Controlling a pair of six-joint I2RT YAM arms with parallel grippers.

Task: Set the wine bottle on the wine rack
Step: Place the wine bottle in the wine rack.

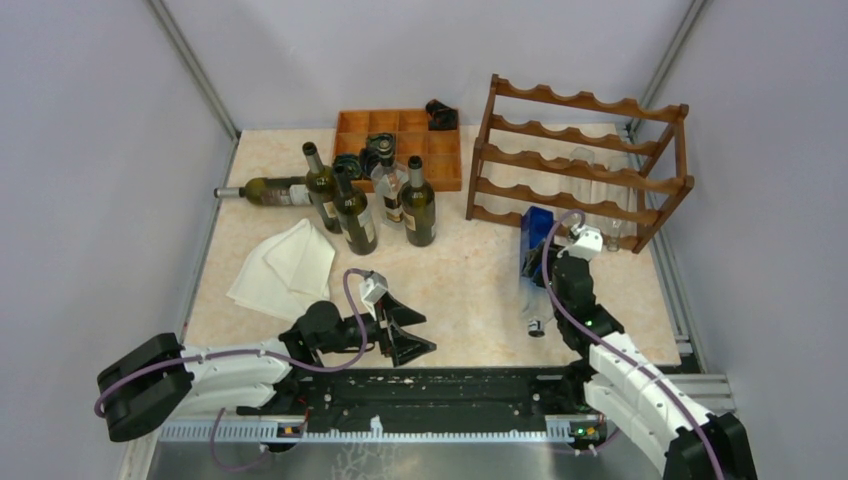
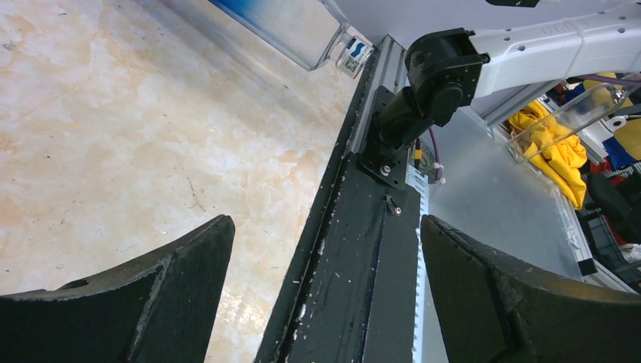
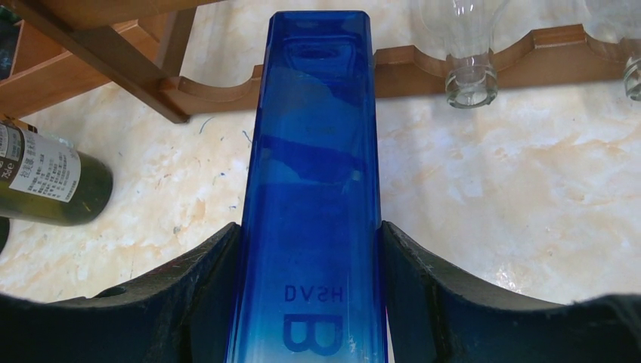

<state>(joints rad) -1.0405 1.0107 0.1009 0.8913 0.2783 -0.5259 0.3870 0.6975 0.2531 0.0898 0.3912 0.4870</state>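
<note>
The wine bottle (image 3: 317,189), a square-sided one that is deep blue at its base and fades to clear toward the neck, sits clamped between my right gripper (image 3: 310,236) fingers, one pad pressed on each flat side. Its base points at the wine rack (image 1: 590,170) and already reaches over the lowest scalloped rail; its capped neck points back toward my near edge, low over the table (image 1: 460,280), and I cannot tell whether it touches. The rack stands at the far right of the table, and clear glass bottles (image 3: 470,76) already lie in its lower tiers, their necks poking out over the front rail. My left gripper (image 1: 415,330) hangs low by the near edge with its jaws spread wide and nothing between them. To the left of the rack stands a cluster of dark green bottles (image 1: 420,205), one more lying on its side (image 1: 275,190) to the left of them. A wooden compartment tray (image 1: 400,130) sits at the back, and a white cloth (image 1: 285,265) lies crumpled at the left.
</note>
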